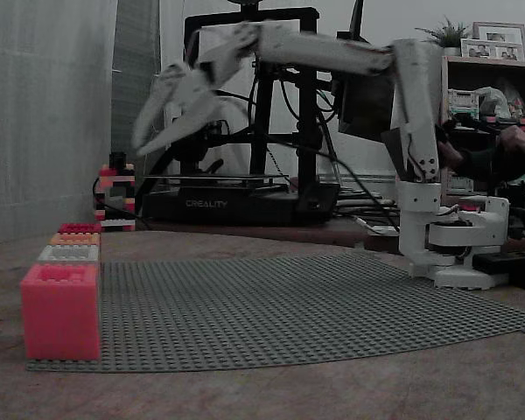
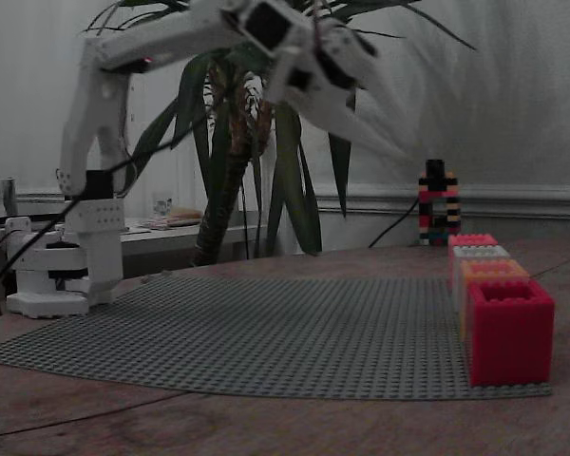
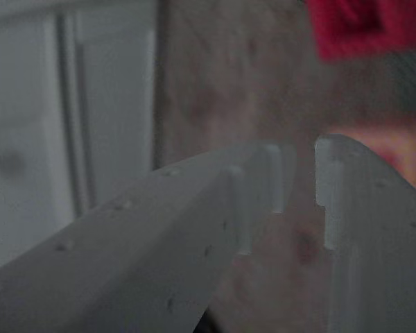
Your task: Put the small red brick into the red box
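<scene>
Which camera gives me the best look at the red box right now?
A fixed view: the red box stands nearest, open top visible. In the other fixed view the red box is a sliver at the row's far end. The wrist view is blurred.

Grey baseplate (image 1: 315, 302), brick tower (image 2: 438, 202), plant (image 2: 236, 161).

Four boxes (image 2: 509, 328) in a row along the baseplate (image 2: 266, 332) edge, brick tower (image 2: 439, 202) behind
</scene>
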You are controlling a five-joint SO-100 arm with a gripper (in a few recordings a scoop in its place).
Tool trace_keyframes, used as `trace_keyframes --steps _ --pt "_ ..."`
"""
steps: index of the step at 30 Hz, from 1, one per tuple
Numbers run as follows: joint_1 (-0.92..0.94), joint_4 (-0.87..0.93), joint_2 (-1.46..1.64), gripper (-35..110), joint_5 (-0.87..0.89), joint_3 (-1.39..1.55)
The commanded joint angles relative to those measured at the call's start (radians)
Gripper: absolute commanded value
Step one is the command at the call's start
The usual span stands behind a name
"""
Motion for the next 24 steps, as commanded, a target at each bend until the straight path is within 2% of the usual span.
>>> trace_keyframes --steps 1,5,12,19,24 --pt "-0.054 0.028 0.419 0 -0.048 0.376" --pt "-0.100 0.058 0.684 0 -0.025 0.721" --pt "-0.179 0.190 1.108 0 0.034 1.147" --pt "-0.221 0.275 1.439 0 0.160 1.364" --pt "-0.279 0.331 1.608 0 0.167 1.466"
